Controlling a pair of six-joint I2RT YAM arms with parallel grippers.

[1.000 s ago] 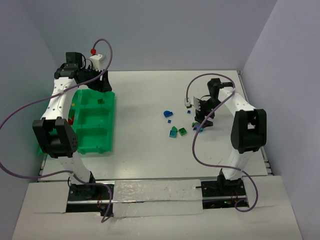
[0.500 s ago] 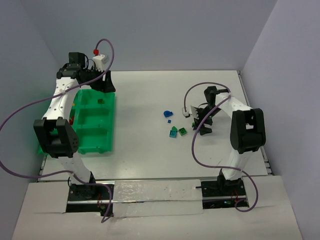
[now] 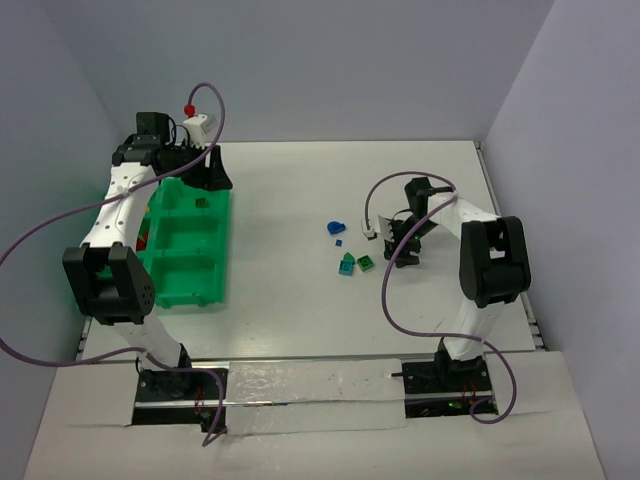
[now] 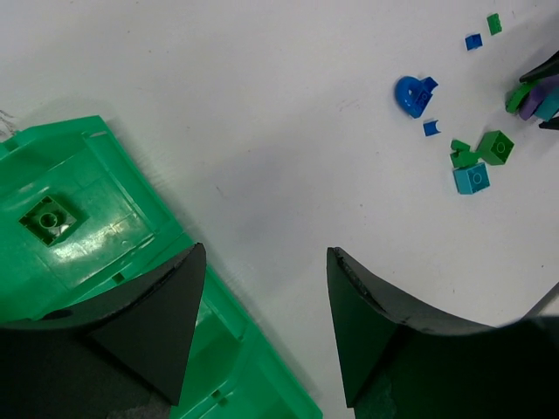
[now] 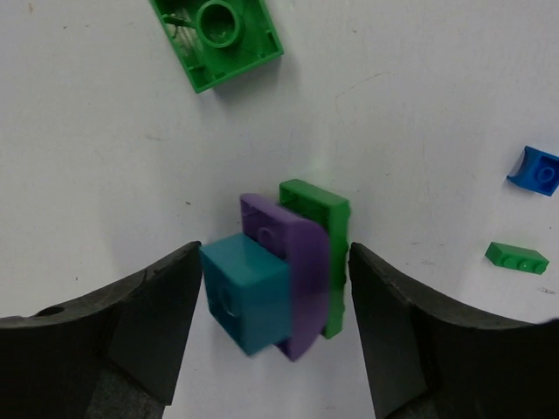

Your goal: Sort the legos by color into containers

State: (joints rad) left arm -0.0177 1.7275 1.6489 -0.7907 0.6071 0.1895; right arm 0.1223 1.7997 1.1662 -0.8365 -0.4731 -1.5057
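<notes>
Right gripper [image 5: 275, 251] sits low on white table [image 3: 290, 190], elbow raised, jaws spread, flanking teal brick [image 5: 244, 297], purple piece [image 5: 301, 262] and green plate [image 5: 325, 209], bunched together. Left gripper [image 4: 262, 262] is spread and empty, arm stretched over far corner of green tray [image 4: 96, 166]; green brick [image 4: 48, 218] lies inside. Grey walls [image 3: 330, 60] surround.

The tray [image 3: 224, 250] sits at the left of the top view, with one brick [image 3: 201, 203] in its upper right compartment. Loose bricks [image 3: 348, 262] lie right of centre.
</notes>
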